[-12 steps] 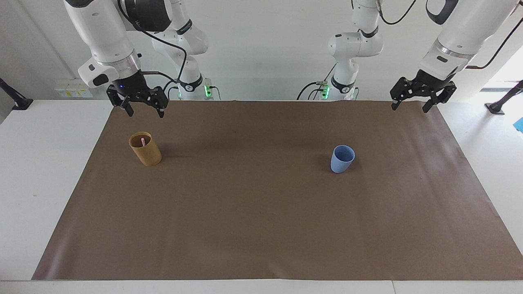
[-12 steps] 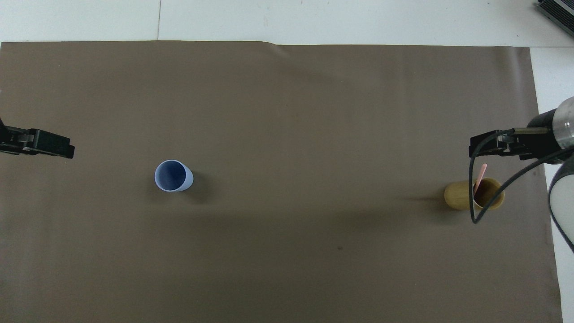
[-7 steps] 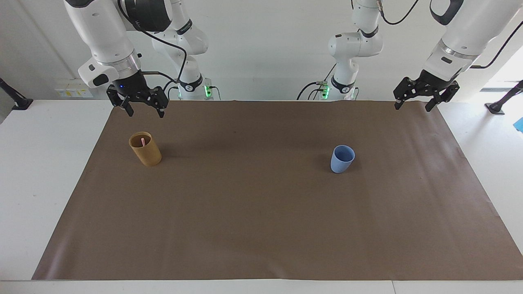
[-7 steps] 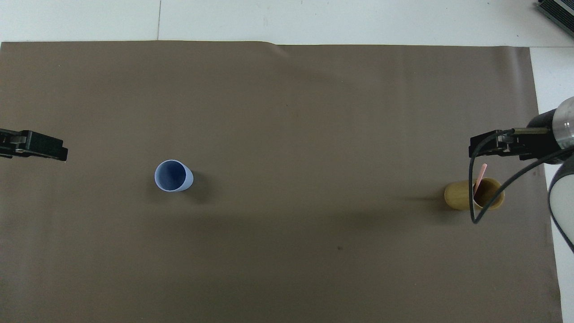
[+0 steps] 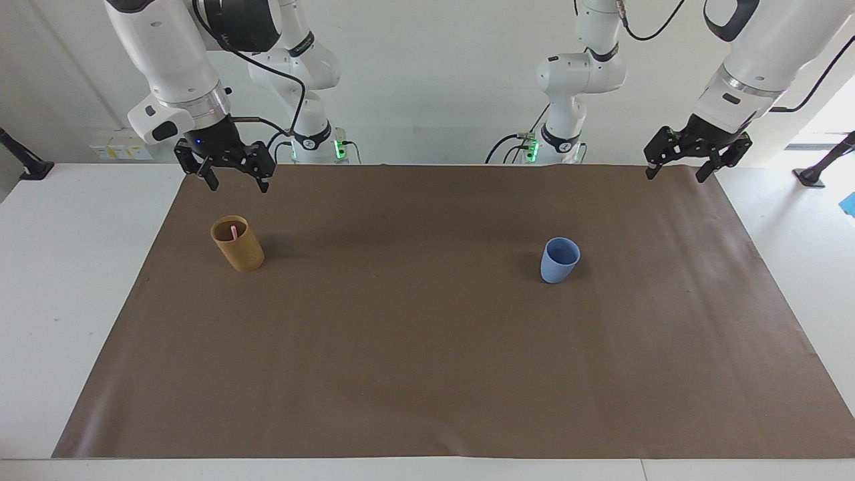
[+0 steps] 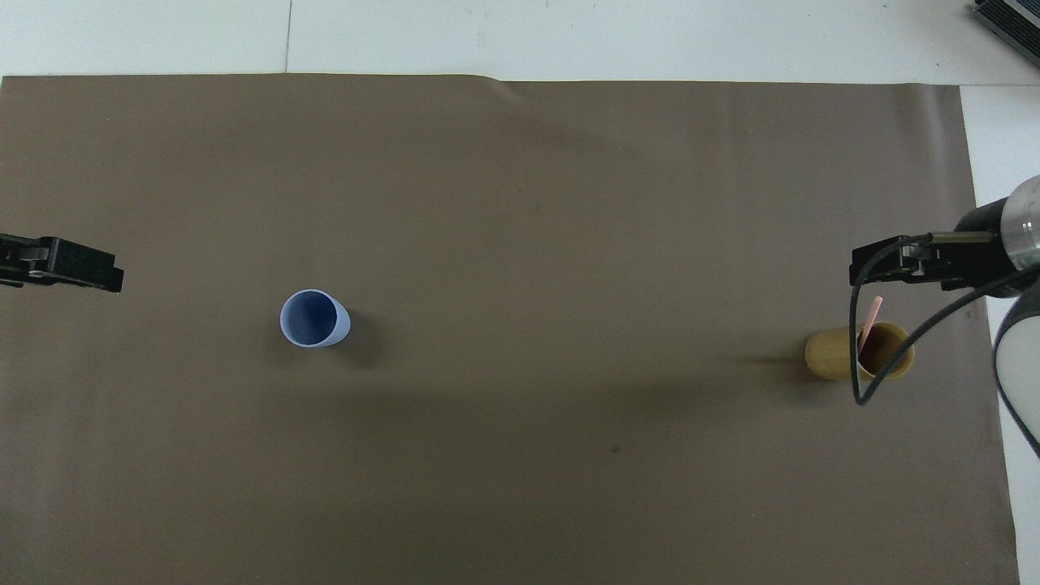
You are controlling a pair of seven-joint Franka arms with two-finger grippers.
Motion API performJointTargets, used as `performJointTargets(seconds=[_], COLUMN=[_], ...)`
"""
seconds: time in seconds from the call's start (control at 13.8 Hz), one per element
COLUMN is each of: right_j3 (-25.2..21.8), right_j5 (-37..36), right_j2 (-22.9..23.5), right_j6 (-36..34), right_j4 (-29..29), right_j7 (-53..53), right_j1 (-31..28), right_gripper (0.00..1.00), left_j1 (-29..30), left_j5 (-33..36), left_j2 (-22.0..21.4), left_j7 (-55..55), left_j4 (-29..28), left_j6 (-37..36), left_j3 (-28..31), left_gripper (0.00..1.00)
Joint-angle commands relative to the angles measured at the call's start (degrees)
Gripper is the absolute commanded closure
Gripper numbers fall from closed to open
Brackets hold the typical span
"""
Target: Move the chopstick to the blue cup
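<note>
The left hand [image 5: 680,169] is holding still, empty and released, away from the blue cup [image 5: 560,260]. The right hand [image 5: 233,177], also released, hovers above the tan cup [image 5: 238,244] holding the chopstick [image 5: 234,232]; no grasp begun.

One high camera faces the robots, another looks steeply down from above them; both share the brown mat [image 5: 427,347].

Bright even light, soft shadows, sharp focus
</note>
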Motion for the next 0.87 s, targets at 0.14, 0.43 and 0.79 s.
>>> performJointTargets(seconds=[0.14,0.43,0.79], right_j3=[0.0,0.0,-0.1], right_j5=[1.1,1.1,1.1], right_j2=[-1.5,-1.6,-1.6], right_j6=[0.4,0.4,0.4], right_j4=[-1.8,-1.8,-1.8], right_j7=[-1.8,-1.8,-1.8], right_j1=[-0.6,-0.6,-0.6], right_gripper=[0.0,0.0,0.0], left_j1=[0.8,0.4,1.0], left_j5=[0.4,0.4,0.3], left_j2=[-1.4,-1.5,-1.6], left_j7=[0.8,0.6,1.0], left_j4=[-1.2,-1.5,-1.9], left_j6=[-0.9,-0.9,-0.3], left_j3=[-0.6,-0.6,-0.6], left_gripper=[0.0,0.0,0.0])
